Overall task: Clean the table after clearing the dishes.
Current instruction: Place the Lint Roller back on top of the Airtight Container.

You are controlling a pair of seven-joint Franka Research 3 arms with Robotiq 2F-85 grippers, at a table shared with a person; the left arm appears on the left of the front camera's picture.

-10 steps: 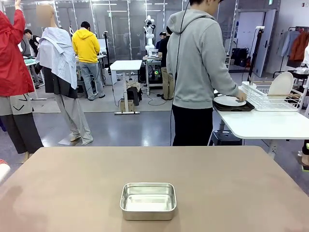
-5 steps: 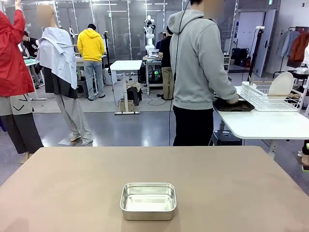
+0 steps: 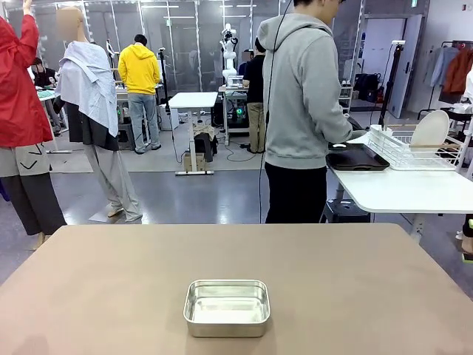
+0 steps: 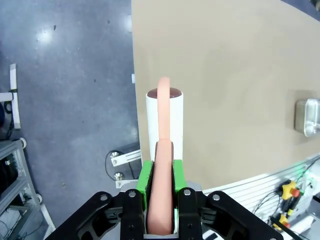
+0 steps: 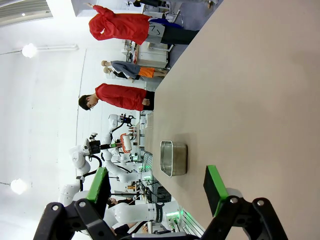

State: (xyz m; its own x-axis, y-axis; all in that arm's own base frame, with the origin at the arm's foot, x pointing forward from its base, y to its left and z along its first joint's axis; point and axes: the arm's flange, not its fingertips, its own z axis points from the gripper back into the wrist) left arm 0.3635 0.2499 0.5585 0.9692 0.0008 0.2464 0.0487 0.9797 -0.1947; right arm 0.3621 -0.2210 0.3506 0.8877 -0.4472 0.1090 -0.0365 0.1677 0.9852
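Observation:
The taupe table [image 3: 355, 281] spreads across the front view. In the left wrist view my left gripper [image 4: 160, 177] is shut on a salmon-pink flat piece [image 4: 163, 115], seen edge-on, whose far end carries a white tube [image 4: 176, 125], up off the table. My right gripper [image 5: 156, 187] stands open above the table [image 5: 250, 90], nothing between its green pads. Of the dishes, a dark tray [image 3: 357, 160] lies on the white side table and a white plate [image 3: 430, 129] stands in a wire rack. A person in a grey hoodie [image 3: 303, 89] stands there, one hand over the tray.
A small steel pan [image 3: 226, 307] sits near the middle front of the taupe table, also seen as the pan [image 4: 310, 116] and the pan [image 5: 173, 158]. The white side table [image 3: 406, 188] stands at the far right. Grey floor [image 4: 65, 100] lies beyond the table edge.
The person has taken the white plate off the dark tray, which now lies bare. A pale shape at the front view's left edge a second ago is gone.

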